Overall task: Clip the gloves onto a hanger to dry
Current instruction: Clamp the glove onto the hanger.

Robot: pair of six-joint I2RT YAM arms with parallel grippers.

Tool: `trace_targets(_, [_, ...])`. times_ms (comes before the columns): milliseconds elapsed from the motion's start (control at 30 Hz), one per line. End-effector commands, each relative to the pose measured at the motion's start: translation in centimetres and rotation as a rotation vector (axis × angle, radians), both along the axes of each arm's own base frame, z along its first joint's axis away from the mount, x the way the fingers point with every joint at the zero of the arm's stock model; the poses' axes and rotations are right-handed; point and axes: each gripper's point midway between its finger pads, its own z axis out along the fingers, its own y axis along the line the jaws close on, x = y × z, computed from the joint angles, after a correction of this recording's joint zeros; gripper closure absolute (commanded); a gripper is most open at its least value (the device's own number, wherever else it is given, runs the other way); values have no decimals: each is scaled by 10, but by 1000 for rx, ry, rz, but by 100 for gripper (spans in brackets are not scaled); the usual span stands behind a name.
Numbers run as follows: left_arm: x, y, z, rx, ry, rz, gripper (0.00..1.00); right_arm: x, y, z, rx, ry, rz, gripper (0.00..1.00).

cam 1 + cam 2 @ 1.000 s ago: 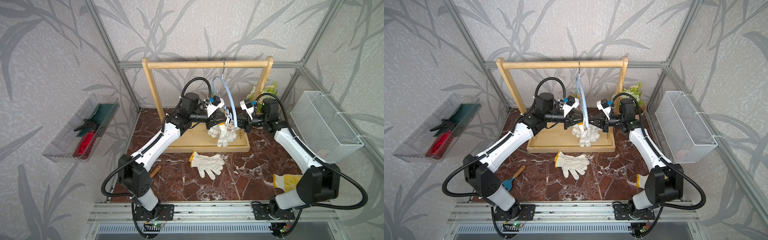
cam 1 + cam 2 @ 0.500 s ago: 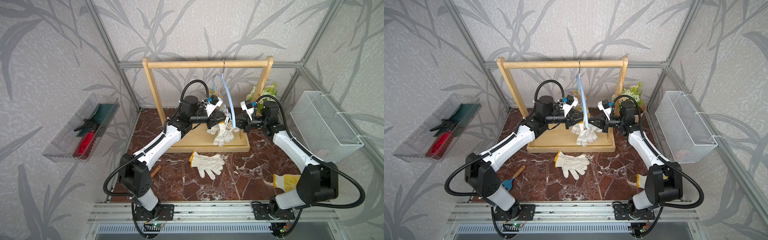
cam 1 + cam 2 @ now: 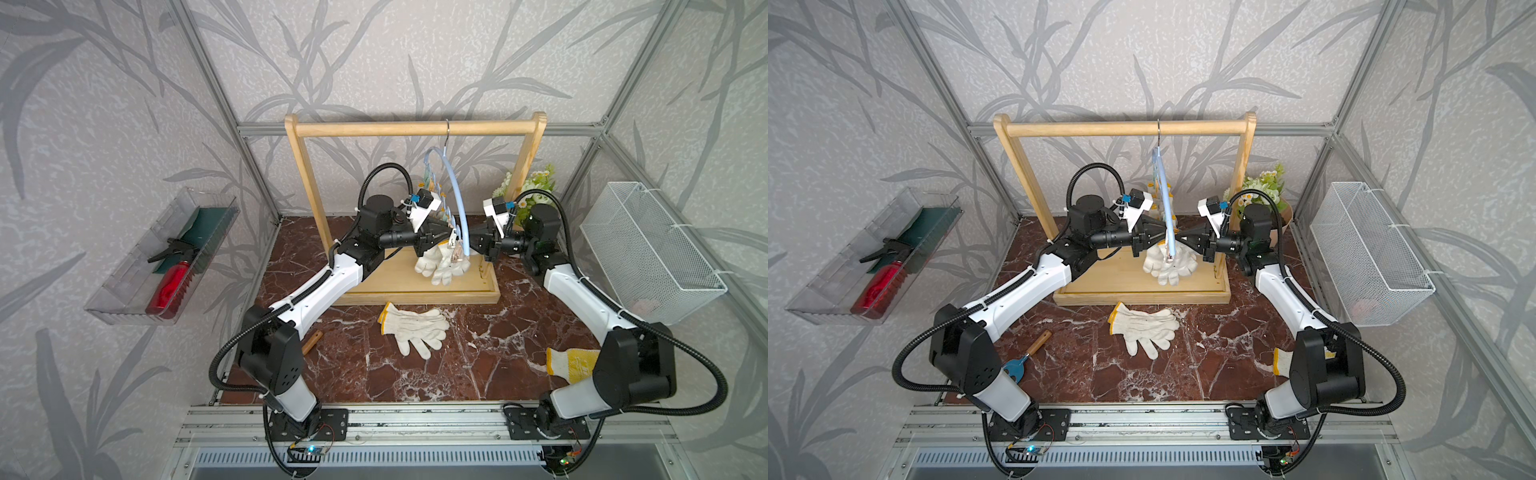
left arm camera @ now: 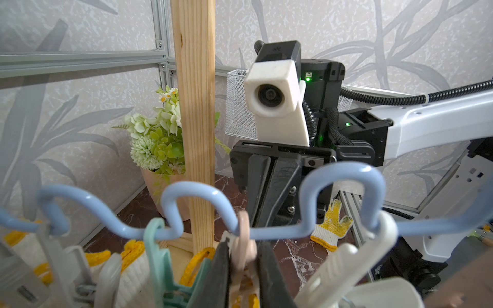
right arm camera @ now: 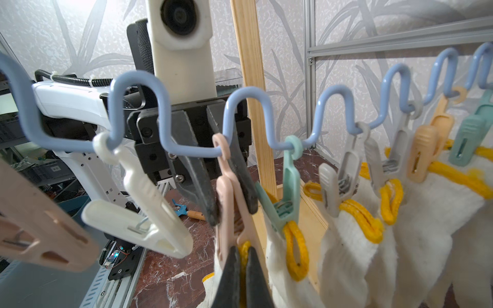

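Brown marble worktop [image 3: 478, 365] with a wooden rack [image 3: 411, 128] at the back. Wire basket [image 3: 648, 253] is on the right wall and a clear tray [image 3: 166, 257] on the left wall. Both arms reach in to the rack's middle from opposite sides. Blue wavy hanger [image 3: 456, 195] hangs by its hook from the rack's top bar and is seen nearly edge-on in the top right view. The white gloves [image 3: 440, 266] dangle from it in a bunch over the rack base, clipped by their yellow cuffs in a row. One loose glove [image 3: 415, 328] lies flat on the worktop just in front of the rack. Yellow glove [image 3: 575, 363] lies by the right arm's base, partly hidden. Left pincer [image 5: 232, 210] is clenched on the pink peg [image 5: 226, 184], squeezing its upper end just below the hanger wire. Right pincer [image 5: 242, 253] is clenched on the yellow cuff of the held glove [image 5: 212, 292], right under that peg. The green peg [image 5: 286, 197] next along already bites a cuff, and the white peg [image 5: 144, 202] on the other side hangs empty.
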Motion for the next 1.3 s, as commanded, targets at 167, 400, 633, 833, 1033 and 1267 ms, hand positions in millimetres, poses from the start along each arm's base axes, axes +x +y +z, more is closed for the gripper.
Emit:
trace_targets(167, [5,0,2,-37,68,39,100,-14,-1,30,37,-108,-3,100])
trace_targets(400, [2,2,2,-31,70,41,79,-14,-1,29,39,-92,-2,100])
trace_targets(633, [-1,12,4,0,68,81,61,-10,0,21,40,-61,-4,95])
trace_targets(833, [-2,22,5,25,72,125,54,-9,0,17,43,-47,-5,90])
trace_targets(1033, [-4,37,5,42,83,177,46,-10,-1,10,37,-21,-15,71])
trace_targets(1267, [-15,65,-7,60,93,294,40,-11,-9,-17,-11,41,-122,50])
